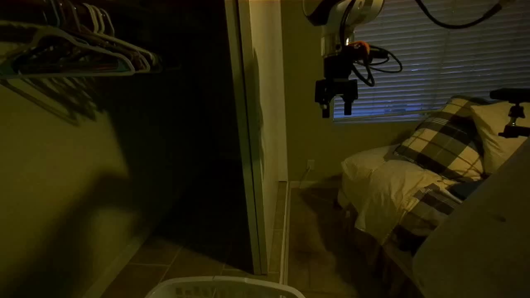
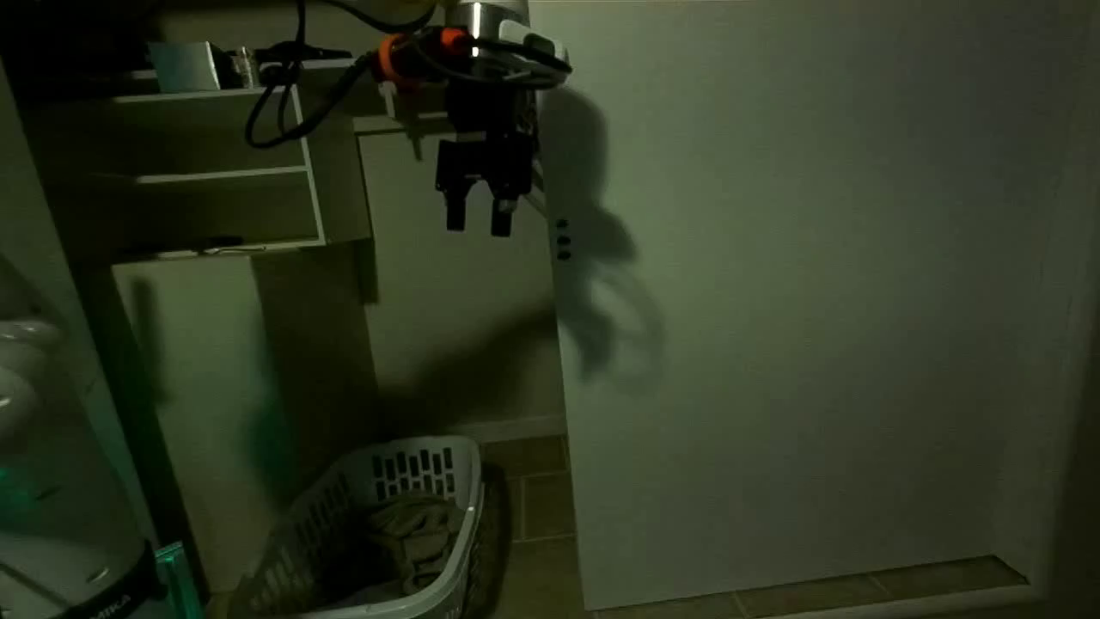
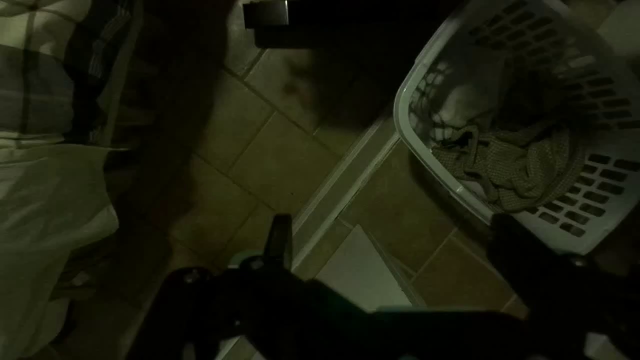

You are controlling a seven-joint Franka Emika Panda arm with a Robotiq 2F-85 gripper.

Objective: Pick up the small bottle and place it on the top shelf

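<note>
A small pale, glassy item (image 2: pixel 246 67), which may be the small bottle, stands on the top shelf (image 2: pixel 137 99) in an exterior view. It is too dim to be sure. A box (image 2: pixel 185 67) stands beside it. My gripper hangs fingers down in both exterior views (image 1: pixel 337 111) (image 2: pixel 479 225), in mid-air in front of the closet and apart from the shelves. In the wrist view the gripper (image 3: pixel 390 220) is open, with nothing between its fingers. No bottle shows in the wrist view.
A white laundry basket (image 2: pixel 471 516) with cloth stands on the floor below. A white sliding door (image 2: pixel 773 301) is beside the arm. Hangers (image 1: pixel 74 74) hang in the closet. A bed (image 1: pixel 372 182) stands near the window. Lower shelves (image 2: pixel 223 175) lie under the top one.
</note>
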